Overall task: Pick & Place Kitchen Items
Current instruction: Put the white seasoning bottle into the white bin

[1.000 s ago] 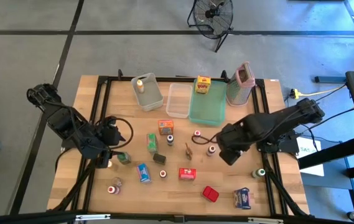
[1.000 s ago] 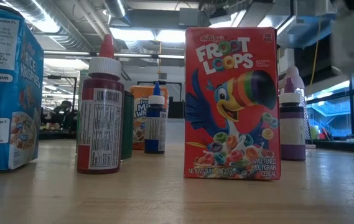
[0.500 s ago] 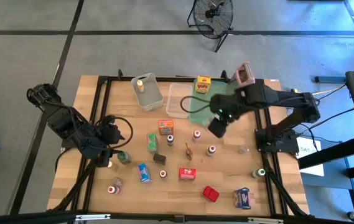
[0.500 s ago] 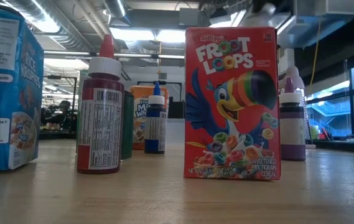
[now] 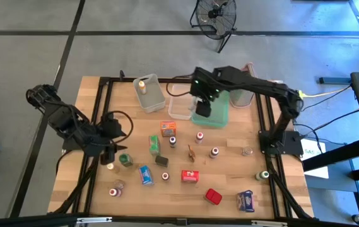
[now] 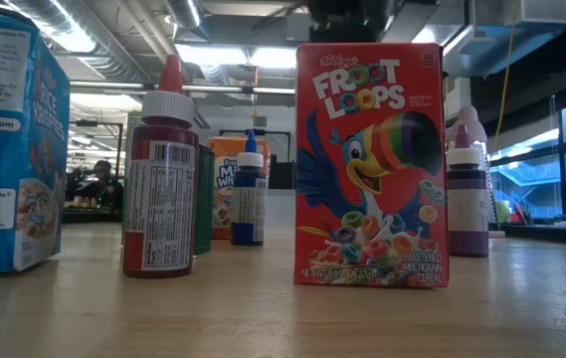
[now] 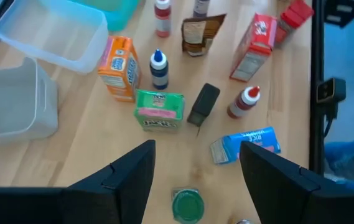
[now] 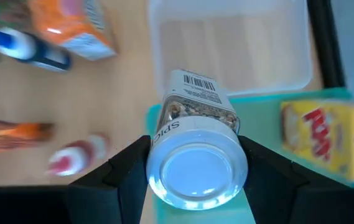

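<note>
High view: the right gripper (image 5: pixel 203 107) hangs over the near end of the teal tray (image 5: pixel 212 113), beside the shallow clear bin (image 5: pixel 180 101) and the deeper clear bin (image 5: pixel 149 93). The left gripper (image 5: pixel 111 151) hangs high at the table's left side, next to a green-capped jar (image 5: pixel 125 160). Bare wood lies along the table's near edge and the right rail; loose items crowd the middle.

Low view: a red cereal box (image 6: pixel 370 165) stands upright on the wood, a red-sauce bottle (image 6: pixel 160 179) to its left, a blue box (image 6: pixel 4 149) at the edge; smooth empty board in front.

Left wrist view: the left gripper's fingers (image 7: pixel 127 177) stand spread with nothing between them, the green-capped jar (image 7: pixel 186 205) just ahead. Beyond lie one green packet (image 7: pixel 158 111), one orange box (image 7: pixel 119 61), one dark packet (image 7: pixel 203 103).

Right wrist view: the right gripper (image 8: pixel 195 171) clamps a clear, white-capped spice jar (image 8: pixel 194 146), held over the tray's edge (image 8: pixel 270 106) beside a yellow box (image 8: pixel 326 140).
</note>
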Robot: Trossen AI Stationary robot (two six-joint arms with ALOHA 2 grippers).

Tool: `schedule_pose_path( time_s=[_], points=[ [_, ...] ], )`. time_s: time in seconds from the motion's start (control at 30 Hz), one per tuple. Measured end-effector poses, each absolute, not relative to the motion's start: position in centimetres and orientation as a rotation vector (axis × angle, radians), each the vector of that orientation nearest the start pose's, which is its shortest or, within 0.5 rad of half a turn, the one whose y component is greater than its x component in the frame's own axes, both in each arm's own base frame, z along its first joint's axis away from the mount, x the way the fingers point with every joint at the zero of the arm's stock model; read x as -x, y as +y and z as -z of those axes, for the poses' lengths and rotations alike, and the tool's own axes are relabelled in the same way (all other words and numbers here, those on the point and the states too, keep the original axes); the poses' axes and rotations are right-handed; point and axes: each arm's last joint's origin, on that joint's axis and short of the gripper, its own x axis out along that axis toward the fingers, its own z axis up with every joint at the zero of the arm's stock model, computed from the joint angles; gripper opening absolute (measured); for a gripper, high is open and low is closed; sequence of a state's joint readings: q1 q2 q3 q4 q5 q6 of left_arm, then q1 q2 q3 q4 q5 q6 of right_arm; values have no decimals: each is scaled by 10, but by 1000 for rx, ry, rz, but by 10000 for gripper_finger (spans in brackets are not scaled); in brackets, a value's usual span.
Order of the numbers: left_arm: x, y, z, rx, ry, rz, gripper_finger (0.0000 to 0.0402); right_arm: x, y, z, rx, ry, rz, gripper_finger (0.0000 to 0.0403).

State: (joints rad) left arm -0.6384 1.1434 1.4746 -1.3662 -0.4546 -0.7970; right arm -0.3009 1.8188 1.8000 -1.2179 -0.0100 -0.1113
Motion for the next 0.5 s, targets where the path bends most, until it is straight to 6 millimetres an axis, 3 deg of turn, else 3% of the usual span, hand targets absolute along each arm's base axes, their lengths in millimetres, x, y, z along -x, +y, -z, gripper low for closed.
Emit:
schedule_pose_path(
  time_s=[0.2, 0.5],
  points=[
    [-145, -89, -400, 266, 842, -242, 230, -369, -129, -300, 14, 1282, 109, 213],
    [-145, -89, -401, 294, 817, -276, 230, -383, -135, -277, 124, 1331, 1, 213]
  ],
)
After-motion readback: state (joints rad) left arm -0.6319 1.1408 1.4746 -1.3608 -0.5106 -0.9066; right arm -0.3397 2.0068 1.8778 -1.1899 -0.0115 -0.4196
